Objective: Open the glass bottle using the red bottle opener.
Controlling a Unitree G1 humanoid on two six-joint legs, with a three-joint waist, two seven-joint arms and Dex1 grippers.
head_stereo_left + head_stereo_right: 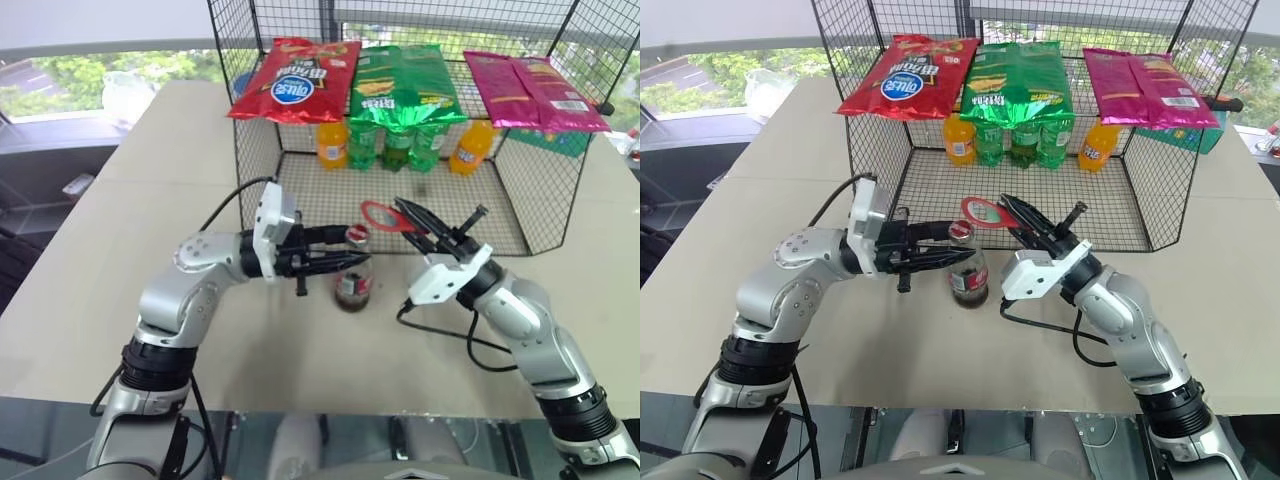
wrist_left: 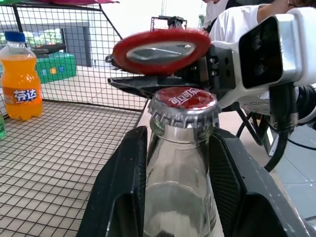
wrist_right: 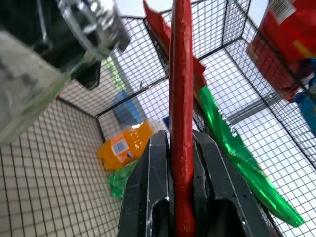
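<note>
At table centre, the left gripper clasps the neck of the small clear glass cola bottle, which stands upright, its long axis vertical and its cap pointing to 12 o'clock. At its 1 o'clock, the right gripper pinches the flat red ring-headed bottle opener, ring just above the cap. This looks like the alignment step: next, the ring must drop and hook under the cap's crimped edge before levering.

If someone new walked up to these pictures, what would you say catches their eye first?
Probably the glass bottle standing on the table, its neck gripped between the left gripper's black fingers, cap still on. Just above the cap hovers the red bottle opener, clamped edge-on in the right gripper. Behind them, bright snack bags lie on top of a wire cage holding orange and green soda bottles.
</note>
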